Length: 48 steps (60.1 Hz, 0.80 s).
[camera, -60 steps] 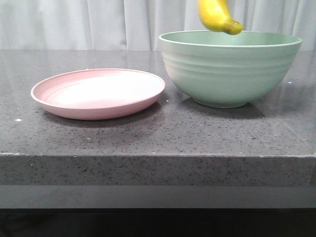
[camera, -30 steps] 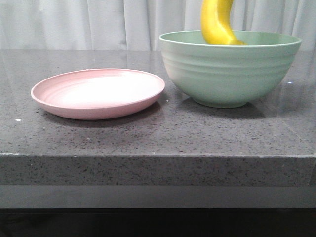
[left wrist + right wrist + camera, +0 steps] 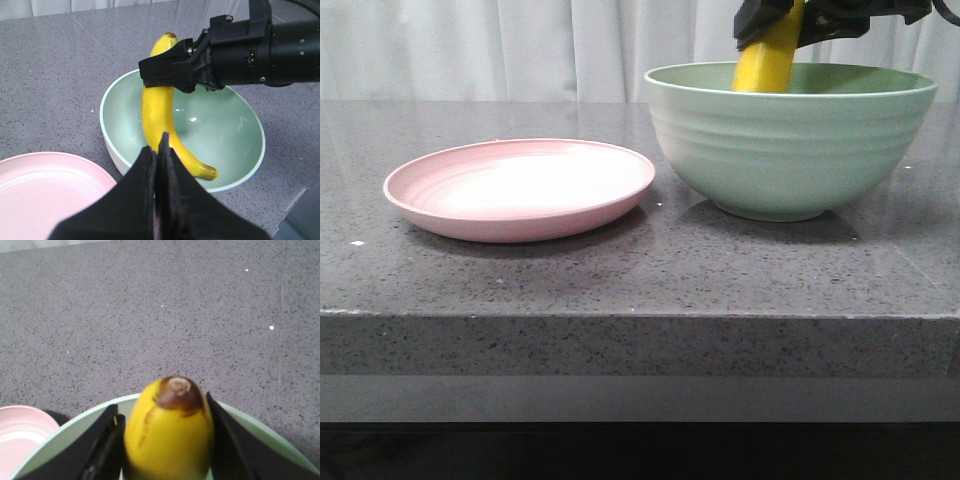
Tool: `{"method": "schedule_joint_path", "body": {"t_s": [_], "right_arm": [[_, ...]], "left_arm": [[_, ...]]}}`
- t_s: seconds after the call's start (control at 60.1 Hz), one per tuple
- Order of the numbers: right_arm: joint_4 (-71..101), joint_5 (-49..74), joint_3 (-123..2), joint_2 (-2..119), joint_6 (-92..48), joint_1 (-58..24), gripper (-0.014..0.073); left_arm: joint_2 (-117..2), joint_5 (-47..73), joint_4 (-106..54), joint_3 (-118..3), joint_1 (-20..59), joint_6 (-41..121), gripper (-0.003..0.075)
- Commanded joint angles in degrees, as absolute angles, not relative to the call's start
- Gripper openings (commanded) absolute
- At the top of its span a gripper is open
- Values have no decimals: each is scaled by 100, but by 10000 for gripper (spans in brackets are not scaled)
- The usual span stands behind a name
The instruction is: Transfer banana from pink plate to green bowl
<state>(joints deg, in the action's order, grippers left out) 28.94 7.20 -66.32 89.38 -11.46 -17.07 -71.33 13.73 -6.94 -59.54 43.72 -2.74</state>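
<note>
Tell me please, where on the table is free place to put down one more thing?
Bare counter runs along the near edge, in front of the pink plate and green bowl. The plate itself is empty. The bowl is crowded: the right end effector holds the banana inside.

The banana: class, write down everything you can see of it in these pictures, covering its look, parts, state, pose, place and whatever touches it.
The banana is bright yellow, smooth and glossy, gently curved, with a brown end cap at the top and a small dark tip at the bottom. It stands steeply inside the green bowl, upper end above the rim, lower tip down by the bowl's inner wall. The right gripper clamps its upper part, black jaws pressed to both sides. The pink plate beside the bowl holds nothing.
</note>
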Motion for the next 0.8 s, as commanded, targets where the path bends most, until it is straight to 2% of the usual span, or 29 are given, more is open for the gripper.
{"method": "schedule_joint_path", "body": {"t_s": [0.0, 0.117, 0.233, 0.666, 0.733, 0.783], "right_arm": [[2827, 473, -6819, 8743, -1211, -1680, 321], [2827, 473, -6819, 8743, -1211, -1680, 450], [2827, 473, -6819, 8743, -1211, -1680, 510], [2827, 644, -6819, 8194, -1211, -1680, 503], [2827, 725, -6819, 8009, -1211, -1680, 459], [2827, 802, -6819, 7835, -1211, -1680, 391]], "left_arm": [[-6949, 962, -756, -6145, 4416, -285, -20], [-6949, 962, -756, -6145, 4416, -285, -20], [-6949, 962, -756, -6145, 4416, -285, -20], [-6949, 962, -756, -6145, 4416, -285, -20], [-6949, 962, -756, -6145, 4416, -285, -20], [-6949, 962, -756, -6145, 4416, -285, -20]]}}
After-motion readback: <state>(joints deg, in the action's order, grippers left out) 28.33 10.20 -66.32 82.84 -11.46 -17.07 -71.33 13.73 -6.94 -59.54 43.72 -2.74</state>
